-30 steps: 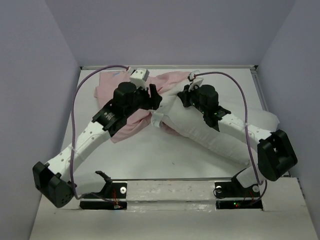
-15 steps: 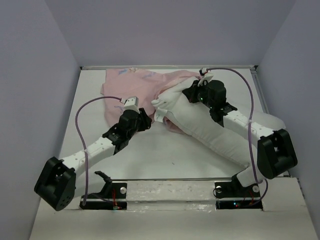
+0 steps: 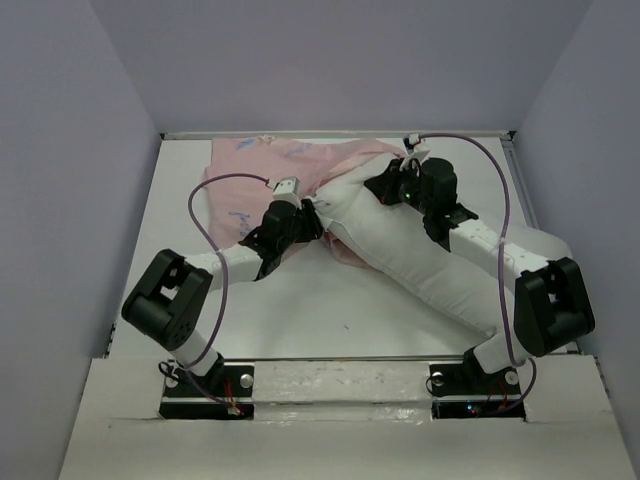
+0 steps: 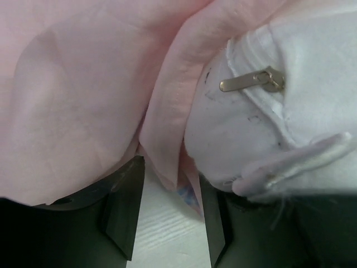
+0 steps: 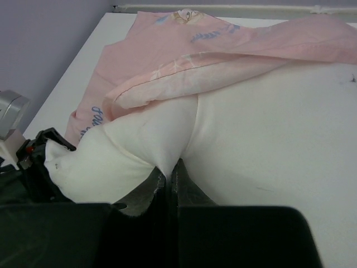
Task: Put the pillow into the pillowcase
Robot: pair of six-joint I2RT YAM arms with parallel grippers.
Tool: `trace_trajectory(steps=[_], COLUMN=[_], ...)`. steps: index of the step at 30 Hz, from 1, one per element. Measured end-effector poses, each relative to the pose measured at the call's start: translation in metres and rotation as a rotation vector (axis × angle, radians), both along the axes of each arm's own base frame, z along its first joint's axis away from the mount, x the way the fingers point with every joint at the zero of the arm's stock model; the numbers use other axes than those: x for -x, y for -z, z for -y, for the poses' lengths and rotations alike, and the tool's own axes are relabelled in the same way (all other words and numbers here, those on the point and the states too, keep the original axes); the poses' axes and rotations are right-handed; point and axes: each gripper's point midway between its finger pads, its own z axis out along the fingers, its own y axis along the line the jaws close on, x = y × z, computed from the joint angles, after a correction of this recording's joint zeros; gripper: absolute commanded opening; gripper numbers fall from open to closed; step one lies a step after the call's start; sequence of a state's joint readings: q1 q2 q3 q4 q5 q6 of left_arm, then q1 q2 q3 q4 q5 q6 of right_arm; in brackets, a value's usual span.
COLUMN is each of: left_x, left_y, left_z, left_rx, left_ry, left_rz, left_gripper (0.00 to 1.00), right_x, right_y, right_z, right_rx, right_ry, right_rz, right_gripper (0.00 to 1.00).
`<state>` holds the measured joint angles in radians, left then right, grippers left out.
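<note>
The white pillow (image 3: 425, 270) lies diagonally from the table's middle to the right front. Its far end reaches into the mouth of the pale pink pillowcase (image 3: 262, 165). My right gripper (image 3: 388, 188) is shut on a pinch of pillow fabric (image 5: 268, 128) near that end, and the pink hem (image 5: 184, 75) drapes just beyond it. My left gripper (image 4: 167, 223) stands open low at the pillow's corner. A fold of the pillowcase hem (image 4: 167, 139) hangs between its fingertips. Beside it show the pillow's zipper pull (image 4: 254, 81) and white tag (image 4: 295, 164).
The pillowcase spreads over the back left of the white table (image 3: 330, 320), up to the back wall. Lilac walls enclose the left, right and back. The left arm's purple cable (image 3: 205, 200) loops over the left side.
My left arm has dropped from above the pillowcase and moved slightly toward the front, to the pillow's corner. The pillowcase now lies flatter toward the back. My right gripper has held the pillow end about where it was.
</note>
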<state>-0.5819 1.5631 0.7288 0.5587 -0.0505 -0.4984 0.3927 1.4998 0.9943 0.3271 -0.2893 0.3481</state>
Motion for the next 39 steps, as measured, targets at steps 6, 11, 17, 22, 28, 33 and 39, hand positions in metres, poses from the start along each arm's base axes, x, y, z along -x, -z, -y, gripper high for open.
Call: trace_trajectory(steps=[6, 11, 17, 22, 28, 33, 39], left_x=[-0.022, -0.027, -0.038, -0.029, 0.008, 0.039, 0.056], left_y=[0.009, 0.008, 0.013, 0.002, -0.07, -0.139, -0.152], left_z=[0.002, -0.003, 0.002, -0.006, -0.024, -0.03, -0.014], left_rx=[-0.041, -0.07, -0.083, -0.071, 0.053, 0.173, 0.198], left_ry=[-0.025, -0.046, -0.035, -0.043, -0.046, 0.004, 0.112], left_rz=[0.012, 0.036, 0.048, 0.065, 0.183, 0.29, 0.242], left_gripper=[0.41, 0.53, 0.0, 0.0, 0.0, 0.0, 0.0], right_x=[-0.001, -0.002, -0.004, -0.004, -0.01, -0.023, -0.021], right_y=[-0.001, -0.003, -0.006, -0.005, -0.004, -0.001, 0.002], right_z=[0.002, 0.006, 0.009, 0.009, 0.017, 0.035, 0.03], right_rx=[-0.009, -0.023, -0.038, -0.032, -0.01, 0.042, 0.139], right_ry=[0.003, -0.003, -0.006, -0.01, 0.033, 0.14, 0.27], right_rz=[-0.002, -0.006, -0.004, -0.001, 0.012, 0.024, 0.055], right_gripper=[0.0, 0.0, 0.0, 0.0, 0.0, 0.0, 0.0])
